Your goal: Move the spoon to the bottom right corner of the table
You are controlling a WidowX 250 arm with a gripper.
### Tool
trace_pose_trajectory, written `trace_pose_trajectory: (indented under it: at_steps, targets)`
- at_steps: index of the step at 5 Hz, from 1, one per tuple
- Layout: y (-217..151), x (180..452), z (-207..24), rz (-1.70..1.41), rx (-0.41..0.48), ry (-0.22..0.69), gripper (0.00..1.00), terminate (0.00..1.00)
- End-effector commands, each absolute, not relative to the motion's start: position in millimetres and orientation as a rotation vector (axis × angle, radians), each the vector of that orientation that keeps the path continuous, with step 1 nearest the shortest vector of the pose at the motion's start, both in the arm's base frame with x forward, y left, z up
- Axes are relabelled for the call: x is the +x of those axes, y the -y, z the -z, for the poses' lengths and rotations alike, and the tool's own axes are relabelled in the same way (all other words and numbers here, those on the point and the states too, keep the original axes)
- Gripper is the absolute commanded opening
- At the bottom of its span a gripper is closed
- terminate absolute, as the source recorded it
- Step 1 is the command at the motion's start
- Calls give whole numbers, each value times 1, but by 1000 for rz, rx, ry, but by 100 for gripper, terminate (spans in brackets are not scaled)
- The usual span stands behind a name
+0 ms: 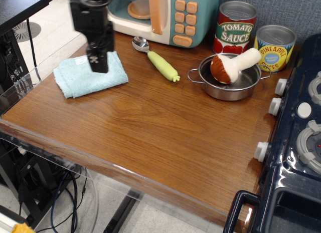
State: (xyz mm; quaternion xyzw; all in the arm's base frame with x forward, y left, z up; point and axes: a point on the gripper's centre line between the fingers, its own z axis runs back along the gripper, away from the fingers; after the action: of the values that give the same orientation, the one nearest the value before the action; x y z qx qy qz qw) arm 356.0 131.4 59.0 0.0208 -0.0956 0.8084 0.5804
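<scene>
Pincer (pixel 98 66) blurred at upper left over blue cloth (pixel 90 75), opening unclear; spoon (pixel 156 58) lying untouched on bench (pixel 150 128), upper centre.

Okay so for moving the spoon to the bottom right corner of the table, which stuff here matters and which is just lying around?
Matters:
spoon
table
tool

Lying around:
towel
microwave
tomato sauce can
pineapple can
pot
mushroom
stove
</scene>
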Motion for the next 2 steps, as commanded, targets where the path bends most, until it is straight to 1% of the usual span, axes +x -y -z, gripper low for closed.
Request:
trace_pose_trajectory:
  at_steps: [1,2]
  targets:
    - [-111,384,-85,-1486,27,277,100,0]
    - [-102,397,-83,-1329,32,305,100,0]
